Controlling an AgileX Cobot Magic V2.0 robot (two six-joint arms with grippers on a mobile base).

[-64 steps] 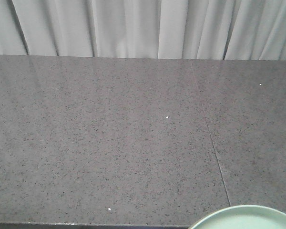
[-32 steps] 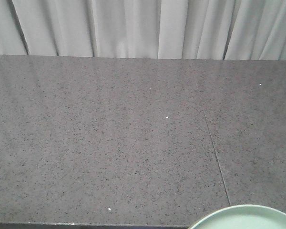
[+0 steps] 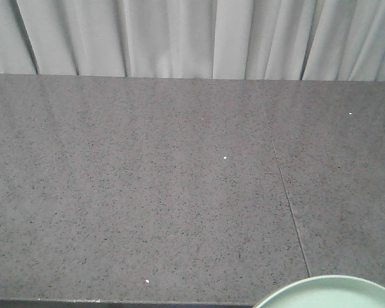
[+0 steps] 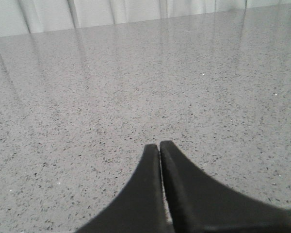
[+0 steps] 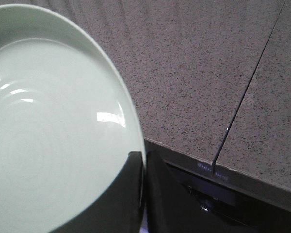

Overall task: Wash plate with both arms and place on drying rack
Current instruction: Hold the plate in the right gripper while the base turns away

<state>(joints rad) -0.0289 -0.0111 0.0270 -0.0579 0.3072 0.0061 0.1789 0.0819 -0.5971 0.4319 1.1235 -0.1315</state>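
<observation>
Right hand (image 5: 143,161) clamps a round pale mint-green plate (image 5: 48,121) by its rim at the edge of the speckled grey tabletop (image 5: 194,73); left hand (image 4: 159,146) closed, empty.

Pale mint-green plate (image 5: 53,126) marked by faint concentric rings, table (image 3: 147,192) speckled dark grey and crossed by a thin dark seam, curtain (image 3: 179,38) shaded pale grey-white, left pincer (image 4: 159,148) finished black.

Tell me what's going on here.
The right pincer is clamped on the rim of the pale green plate and holds it by the near edge of the speckled grey countertop. The left pincer is shut with nothing in it and points out across the countertop. The drying rack shows in none of these views, so the plate is not yet racked.
</observation>
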